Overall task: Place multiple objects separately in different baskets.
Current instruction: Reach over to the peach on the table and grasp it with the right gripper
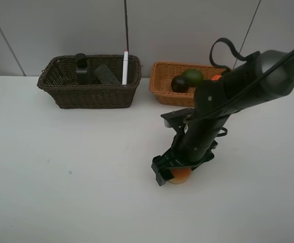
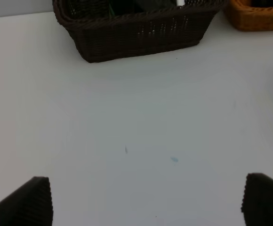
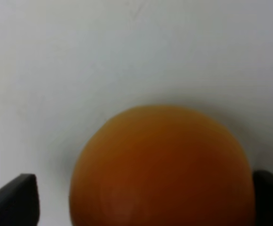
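The orange tangerine (image 1: 180, 175) sits on the white table (image 1: 61, 177) in the lower centre-right of the high view, a smooth, round, matte-skinned fruit; in the right wrist view it (image 3: 160, 169) fills the lower middle of the frame. The right gripper (image 1: 175, 174) is down over it with its fingers spread wide, one dark ribbed fingertip (image 3: 14, 200) standing clear on one side and the other right beside the fruit's edge; whether that one touches the skin cannot be told. The black, jointed right arm slants in from the upper right of the high view. Behind it, upper centre-right, the light orange-tan basket (image 1: 162, 83) of woven wicker holds a green round fruit (image 1: 193, 77) beside a dark mangosteen (image 1: 179, 84), with a bit of red-orange (image 1: 216, 77) showing at the arm's edge. To the upper left, well apart from the tangerine, the dark brown basket (image 1: 86, 96), rectangular and coarsely woven, contains a dark square pump bottle (image 1: 81, 68), a black eraser block (image 1: 107, 74) lying tilted, and a white marker (image 1: 125, 67) leaning upright against its right end. The left gripper (image 2: 146, 202) shows only in its own wrist view, its ribbed fingers (image 2: 28, 205) spread wide above bare table and holding nothing.
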{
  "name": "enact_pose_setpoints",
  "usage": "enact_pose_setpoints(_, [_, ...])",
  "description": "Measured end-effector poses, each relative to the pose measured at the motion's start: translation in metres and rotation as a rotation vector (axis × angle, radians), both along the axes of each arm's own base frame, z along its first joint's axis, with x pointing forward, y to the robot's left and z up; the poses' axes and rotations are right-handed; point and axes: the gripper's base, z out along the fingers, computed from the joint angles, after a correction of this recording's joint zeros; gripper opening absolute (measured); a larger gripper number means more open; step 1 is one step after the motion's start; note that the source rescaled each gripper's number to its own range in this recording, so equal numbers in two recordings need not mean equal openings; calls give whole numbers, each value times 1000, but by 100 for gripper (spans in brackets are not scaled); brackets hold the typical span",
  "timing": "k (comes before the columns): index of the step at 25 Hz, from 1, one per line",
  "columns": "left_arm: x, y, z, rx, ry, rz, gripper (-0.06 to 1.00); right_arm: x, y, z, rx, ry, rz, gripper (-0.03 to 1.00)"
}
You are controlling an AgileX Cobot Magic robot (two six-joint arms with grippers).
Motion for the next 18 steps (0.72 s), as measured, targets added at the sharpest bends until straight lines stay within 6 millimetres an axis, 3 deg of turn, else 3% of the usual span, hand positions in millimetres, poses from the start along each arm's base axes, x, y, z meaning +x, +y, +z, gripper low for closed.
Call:
enact_pose_setpoints(9, [0, 0, 0, 0, 0, 0, 98, 1, 1, -3, -3, 3, 0, 99])
enact_pose_setpoints(18, [0, 0, 0, 0, 0, 0, 98, 1, 0, -3, -5, -2, 9, 88])
